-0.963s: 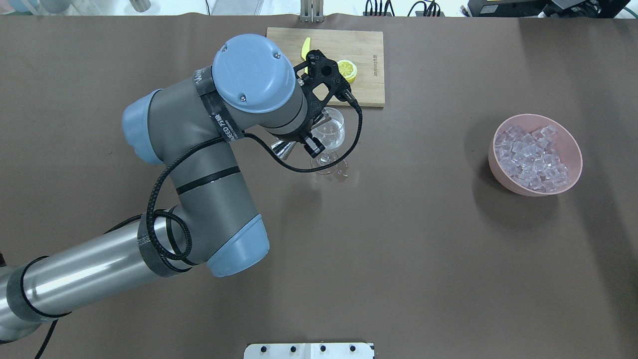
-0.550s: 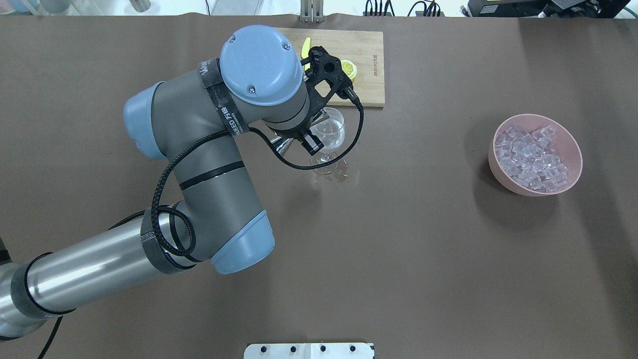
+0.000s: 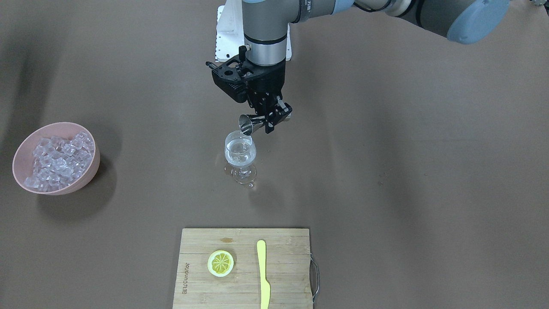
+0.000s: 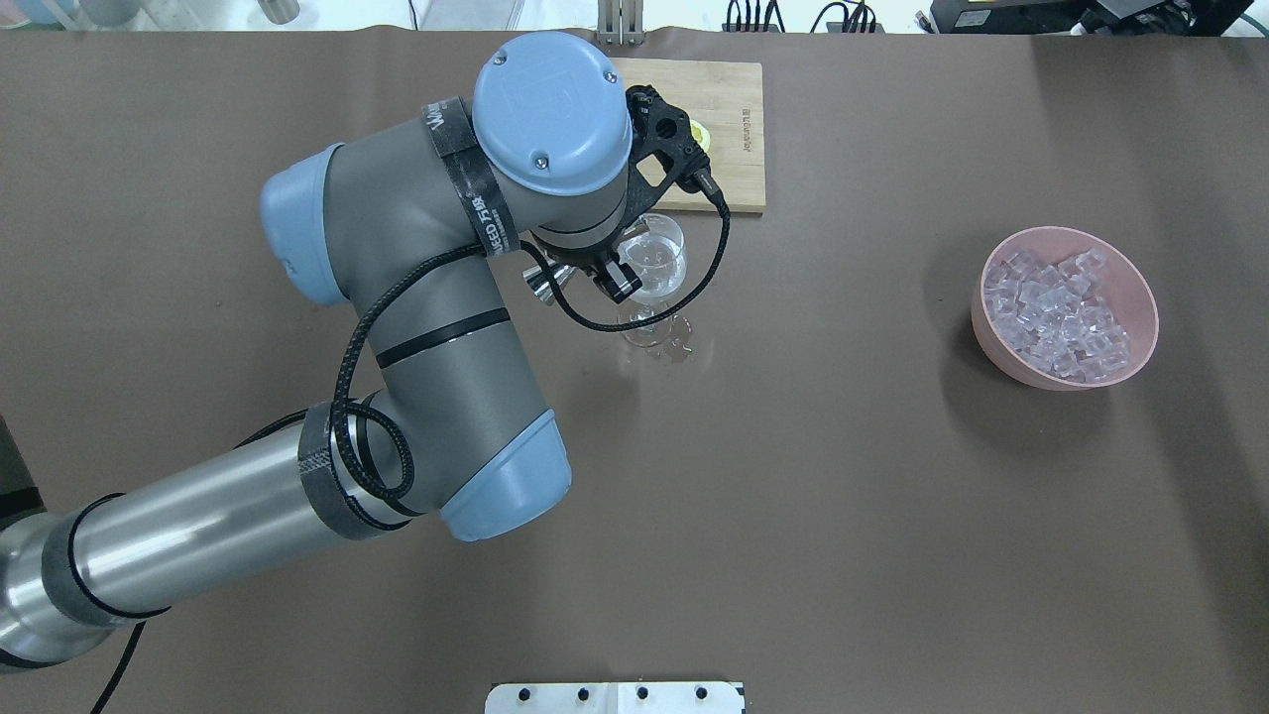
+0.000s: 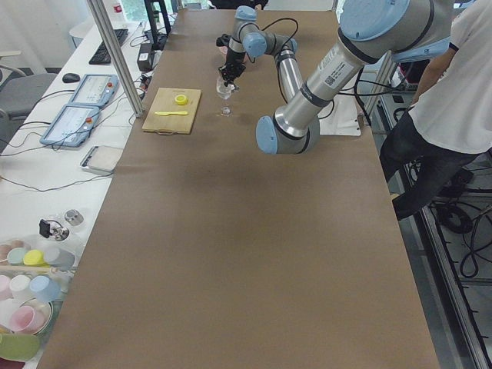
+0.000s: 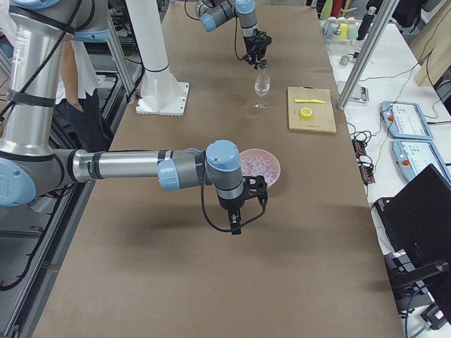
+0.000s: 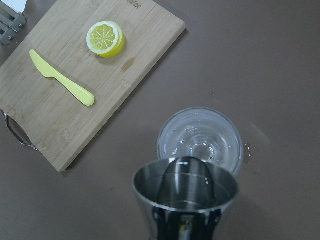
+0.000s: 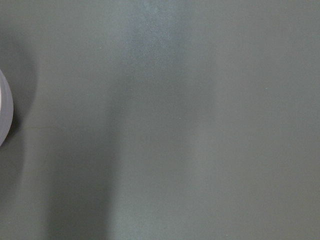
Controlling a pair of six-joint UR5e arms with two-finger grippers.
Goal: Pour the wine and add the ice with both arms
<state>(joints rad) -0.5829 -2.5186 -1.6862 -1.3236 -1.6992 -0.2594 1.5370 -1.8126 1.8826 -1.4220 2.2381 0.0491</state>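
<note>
My left gripper (image 3: 271,116) is shut on a steel jigger (image 3: 246,125) and holds it tipped, mouth over the rim of a stemmed wine glass (image 3: 240,153). The glass stands upright mid-table with a little clear wine (image 3: 240,158) in its bowl. In the left wrist view the jigger (image 7: 185,192) is just above the glass (image 7: 200,137). In the overhead view the left wrist hides most of the left gripper (image 4: 613,278). The ice (image 4: 1057,312) fills a pink bowl (image 4: 1140,288) at the right. My right gripper (image 6: 236,224) hangs beside that bowl; I cannot tell whether it is open or shut.
A wooden cutting board (image 3: 283,279) with a lemon half (image 3: 220,262) and a yellow knife (image 3: 262,274) lies beyond the glass. Small drops of liquid (image 4: 684,347) lie by the glass's foot. A person (image 5: 446,100) stands beside the table.
The left arm's wrist has swung towards the cutting board and turned, covering more of the lemon in the overhead view. The jigger has shifted left and tipped further over the glass.
</note>
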